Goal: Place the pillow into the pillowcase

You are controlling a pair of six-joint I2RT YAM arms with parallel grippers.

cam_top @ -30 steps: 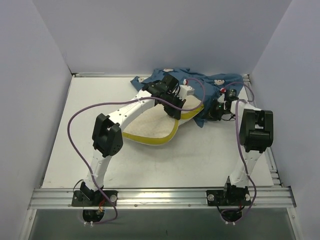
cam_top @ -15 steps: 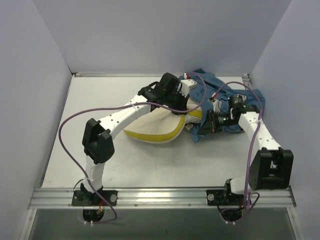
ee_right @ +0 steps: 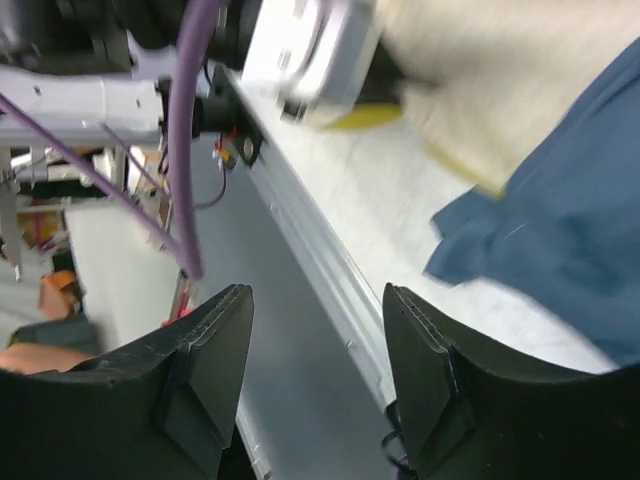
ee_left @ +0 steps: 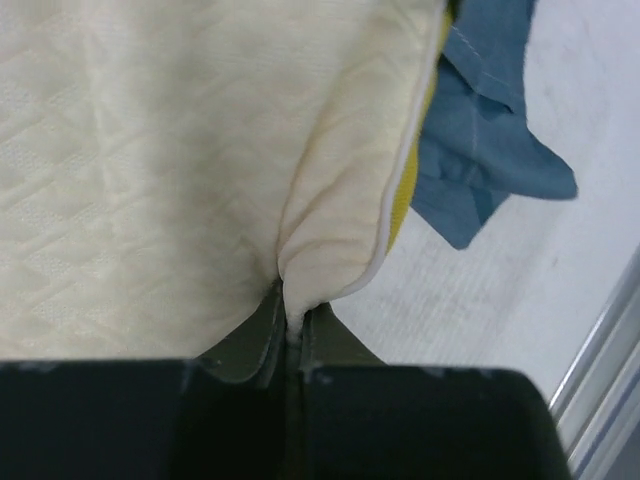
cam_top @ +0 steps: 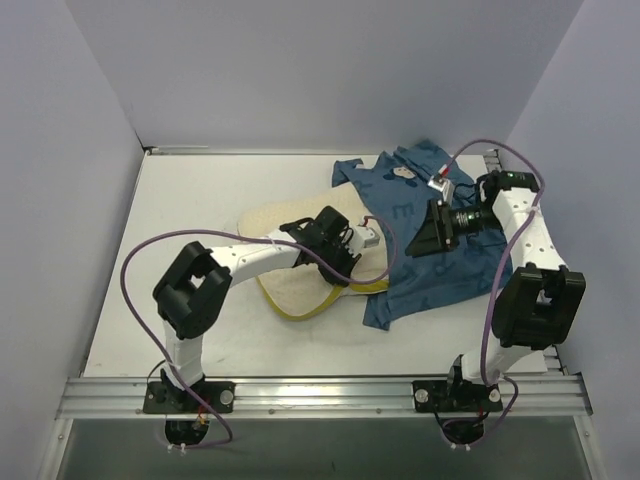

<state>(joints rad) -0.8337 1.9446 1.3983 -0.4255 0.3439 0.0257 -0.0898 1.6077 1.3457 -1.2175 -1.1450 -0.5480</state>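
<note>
Jaws of the left gripper are pressed nearly together on a fold of the pillow. They pinch the cream quilted cloth just inside its white-and-yellow edge, as the left wrist view shows. Jaws of the right gripper stand well apart with nothing between them. In its own wrist view they frame only the metal rail at the table's edge and grey blur beyond.

Seen from above, the pillow lies flat near the middle of the white table. Its far left corner is bare and its near edge shows a curve of yellow piping. The left arm reaches over it from the left, and the grip falls on the pillow's right side.

The pillowcase, blue with darker print, is spread just to the right, running from the far side of the table toward the near side. Its left edge touches the pillow's right edge, and whether any of the pillow sits inside it cannot be told. The left wrist view shows a blue flap of it lying on the table right against the yellow edge.

The right gripper hangs over the pillowcase's far half, pointing left toward the pillow. A purple cable runs down the left of the right wrist view.
</note>
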